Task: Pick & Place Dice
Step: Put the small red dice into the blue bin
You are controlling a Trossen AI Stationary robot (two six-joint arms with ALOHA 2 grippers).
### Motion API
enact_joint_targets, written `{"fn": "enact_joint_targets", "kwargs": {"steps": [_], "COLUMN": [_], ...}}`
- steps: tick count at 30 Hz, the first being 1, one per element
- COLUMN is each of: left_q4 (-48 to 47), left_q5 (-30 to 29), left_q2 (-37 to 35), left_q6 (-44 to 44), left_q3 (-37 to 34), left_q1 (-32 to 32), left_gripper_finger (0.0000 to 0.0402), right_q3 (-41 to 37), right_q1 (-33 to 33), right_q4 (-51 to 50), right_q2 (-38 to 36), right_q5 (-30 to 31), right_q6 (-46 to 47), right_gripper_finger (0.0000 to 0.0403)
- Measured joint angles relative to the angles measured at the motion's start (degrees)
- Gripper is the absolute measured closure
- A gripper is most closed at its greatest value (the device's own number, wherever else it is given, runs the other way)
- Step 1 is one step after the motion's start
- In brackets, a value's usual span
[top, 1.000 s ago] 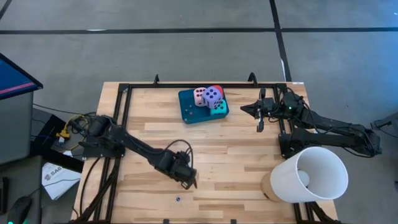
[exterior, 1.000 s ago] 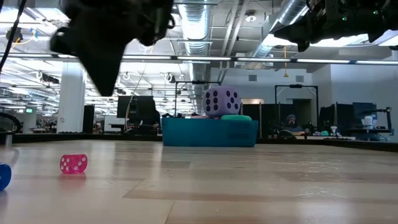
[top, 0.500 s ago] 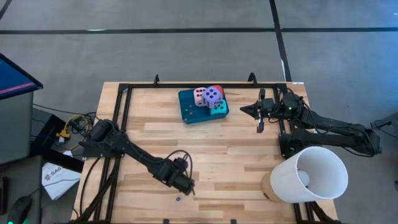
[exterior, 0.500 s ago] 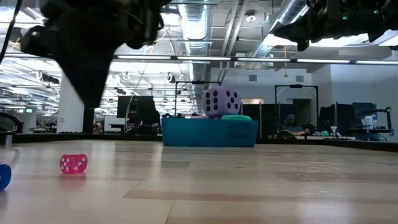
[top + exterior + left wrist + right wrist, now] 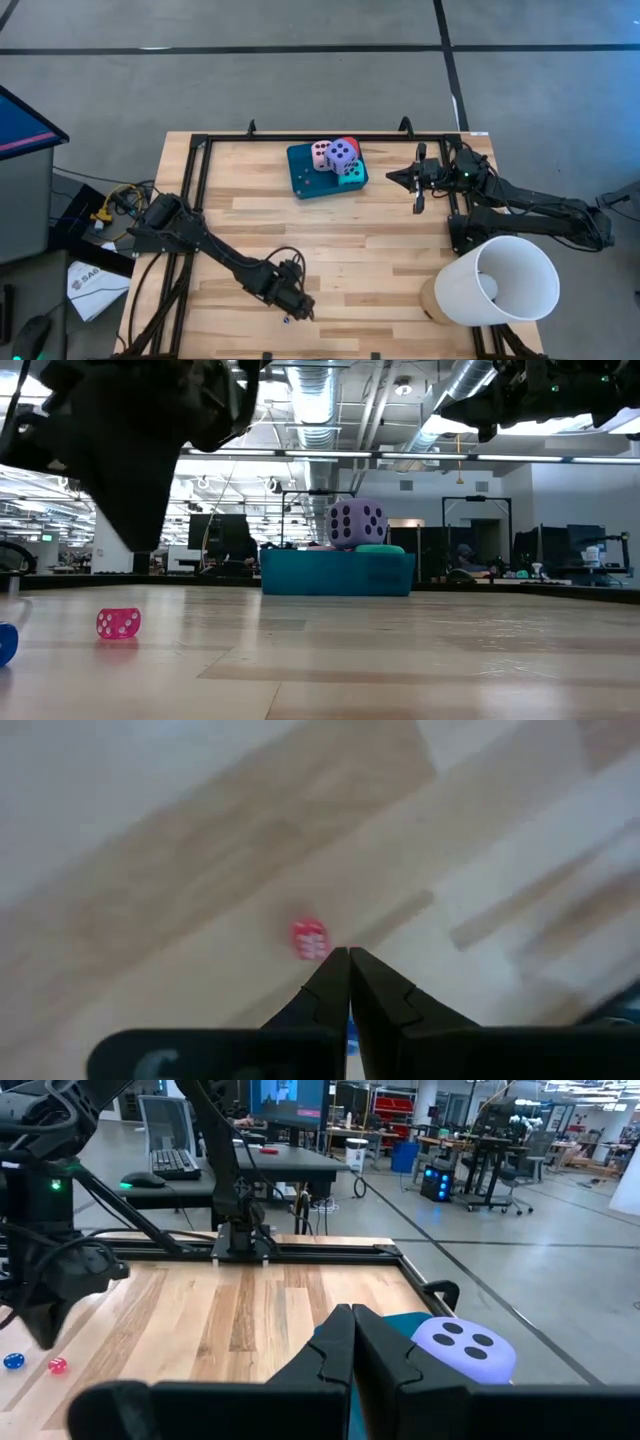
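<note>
**Left hand low over the small dice; large dice stacked on the tray**

At the near edge of the bench (image 5: 380,260), around six o'clock in the high view, the left hand (image 5: 300,311) hangs low with its fingers pressed together, as the left wrist view shows (image 5: 348,982). Just beside its tip lies a small blue die (image 5: 285,320), and the low view shows a small pink die (image 5: 118,623) resting next to it on the wood, neither one gripped.

Farther back, toward twelve o'clock, the teal tray (image 5: 303,172) holds the four large dice. The purple die (image 5: 342,154) sits on top, with the pink die (image 5: 321,155) at its nine o'clock, the red die (image 5: 349,143) behind it and the turquoise die (image 5: 352,171) under its near side.

At about three o'clock from the tray, well apart from it, the right hand (image 5: 391,177) hovers above the bench, fingers pressed together (image 5: 352,1342), gripping nothing.

A white cup (image 5: 497,282) lies at the near right corner.
</note>
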Motion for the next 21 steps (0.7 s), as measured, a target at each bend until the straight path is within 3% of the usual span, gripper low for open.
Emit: {"fn": "enact_joint_targets", "kwargs": {"steps": [6, 21], "left_q4": [5.85, 2.66], "left_q5": [1.41, 2.66], "left_q2": [2.24, 2.14], "left_q6": [-7.27, -0.68], "left_q3": [0.02, 0.0], "left_q1": [-3.83, -2.3], "left_gripper_finger": [0.0401, 0.0401], "right_q3": [0.02, 0.02], "right_q1": [-0.02, 0.0], "right_q4": [-0.04, -0.36], "right_q2": [0.0, 0.0], "right_q5": [0.0, 0.0], "right_q6": [0.0, 0.9], "right_gripper_finger": [0.0403, 0.0403]}}
